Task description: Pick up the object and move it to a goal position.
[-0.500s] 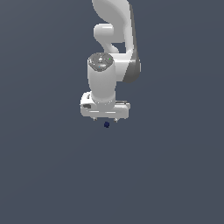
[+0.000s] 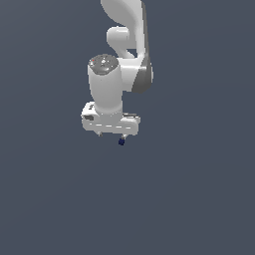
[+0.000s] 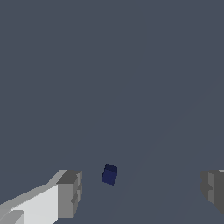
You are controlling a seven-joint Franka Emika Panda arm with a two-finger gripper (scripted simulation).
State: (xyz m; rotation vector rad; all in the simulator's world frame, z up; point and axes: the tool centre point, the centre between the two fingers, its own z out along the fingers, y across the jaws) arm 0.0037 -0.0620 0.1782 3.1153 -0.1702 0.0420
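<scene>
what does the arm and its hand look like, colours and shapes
The smooth white rounded arm has a dark grey joint section at the wrist and a grey-capped cylindrical last link. The boxy white hand carries blocky grey fingers. No cables are visible.

arm [image 2: 124, 20] cropped above, pincer [image 3: 140, 192] fingers cut (wrist view)
</scene>
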